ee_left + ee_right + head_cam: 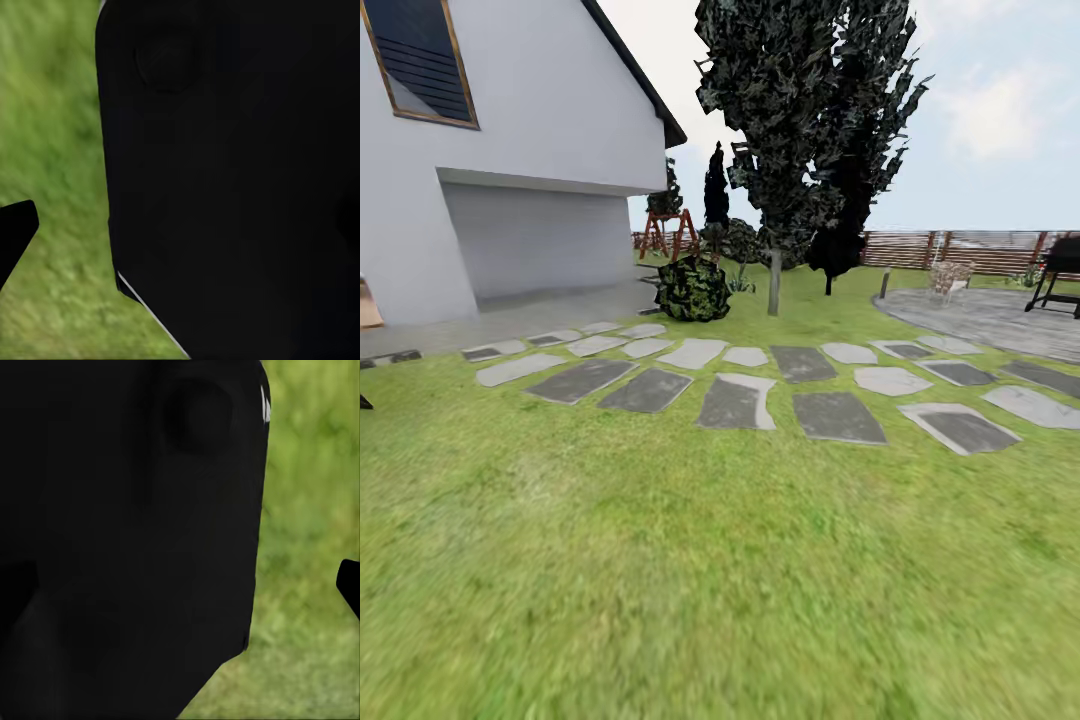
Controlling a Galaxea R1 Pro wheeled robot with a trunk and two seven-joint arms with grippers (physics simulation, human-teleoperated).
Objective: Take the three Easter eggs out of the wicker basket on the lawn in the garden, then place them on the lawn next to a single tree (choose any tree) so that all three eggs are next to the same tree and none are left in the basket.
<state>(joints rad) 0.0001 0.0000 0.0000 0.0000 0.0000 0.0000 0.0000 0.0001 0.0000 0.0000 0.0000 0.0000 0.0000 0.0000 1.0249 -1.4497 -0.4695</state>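
Lawn (690, 580) ahead, stepping stones (740, 402) beyond, jaws open

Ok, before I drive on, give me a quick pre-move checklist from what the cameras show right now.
1. Basket and eggs located: not ok, the head view offers lawn, stepping stones and a house instead.
2. Path ahead open: ok, the grass up to the stones carries no obstacle.
3. Candidate tree sighted: cannot tell; the dark-leaved tree beyond the stones has a thin trunk, so look further.
4. Obstacles noted: ok, bush left of that tree, grill on the patio at right.
5. Gripper state: ok, jaws open, though dark robot bodywork blocks much of both wrist views.
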